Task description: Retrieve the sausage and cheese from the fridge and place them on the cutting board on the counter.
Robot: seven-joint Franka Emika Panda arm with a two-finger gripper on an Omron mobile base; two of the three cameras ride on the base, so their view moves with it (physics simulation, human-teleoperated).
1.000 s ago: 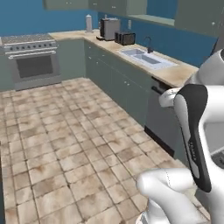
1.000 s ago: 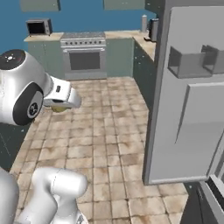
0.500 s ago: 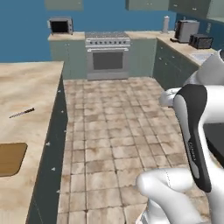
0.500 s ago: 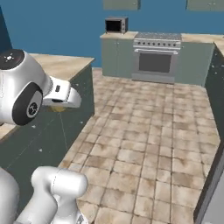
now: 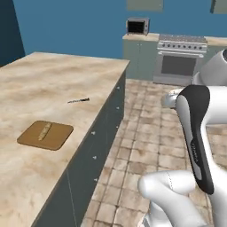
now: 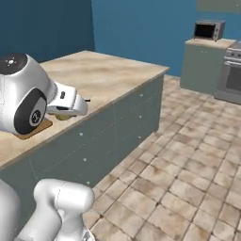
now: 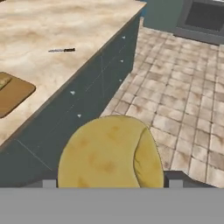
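Note:
My gripper [image 7: 111, 181] is shut on the cheese [image 7: 109, 153], a lumpy pale yellow chunk that sits large between the two fingertips in the hand view. From the right base view the hand [image 6: 68, 101] hangs over the near edge of the counter [image 6: 103, 75] with the cheese [image 6: 60, 116] under it. The brown wooden cutting board [image 5: 45, 135] lies flat on the beige marbled counter [image 5: 40, 84], to the left of the hand; it also shows as cutting board [image 7: 12, 94] and cutting board [image 6: 35, 128]. The pale tan sausage lies on the board. The fridge is out of view.
A thin dark knife [image 5: 78, 100] lies on the counter beyond the board, knife [image 7: 61, 50]. Dark grey cabinet fronts [image 5: 95, 146] drop from the counter edge to the tiled floor [image 5: 146, 133]. A stove [image 5: 181, 60] and microwave [image 5: 137, 26] stand at the far wall.
Both base views have swung round as the base turned, from the stove and floor to the island counter with the board. The cheese stays in the gripper.

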